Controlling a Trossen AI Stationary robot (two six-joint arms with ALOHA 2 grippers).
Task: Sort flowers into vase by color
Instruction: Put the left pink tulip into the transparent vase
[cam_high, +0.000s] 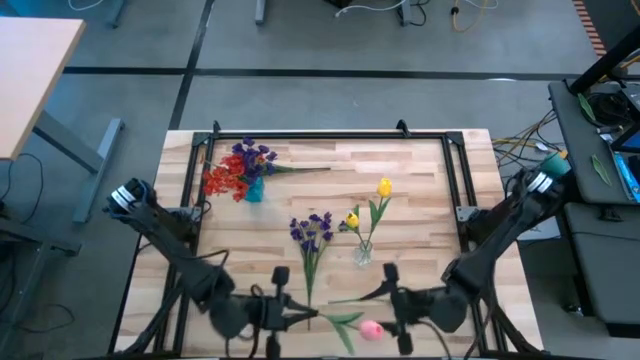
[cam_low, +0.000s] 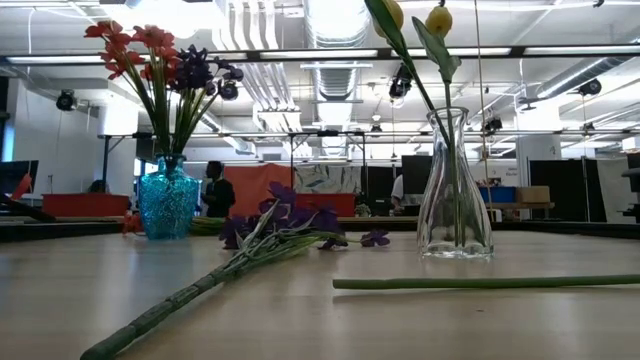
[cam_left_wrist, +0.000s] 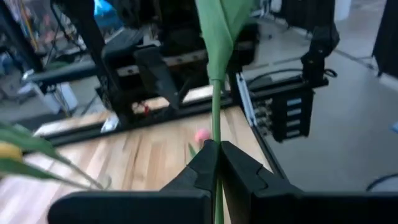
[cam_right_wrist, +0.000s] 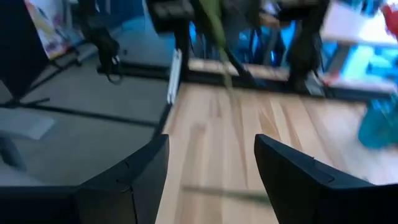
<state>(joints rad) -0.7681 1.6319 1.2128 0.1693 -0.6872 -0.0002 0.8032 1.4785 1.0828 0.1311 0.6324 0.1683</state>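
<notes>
Purple flower stem (cam_low: 180, 300), clear vase (cam_low: 455, 190) beyond, blue vase (cam_low: 168, 205) behind

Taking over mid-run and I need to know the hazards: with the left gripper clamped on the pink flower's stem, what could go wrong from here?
1. The left gripper pinches the pink flower far from its bud, so the long stem may sag or swing when lifted.
2. The clear vase is narrow and already holds yellow flowers; a swinging stem could tip it.
3. The open right gripper sits close by; the arms could collide.
</notes>
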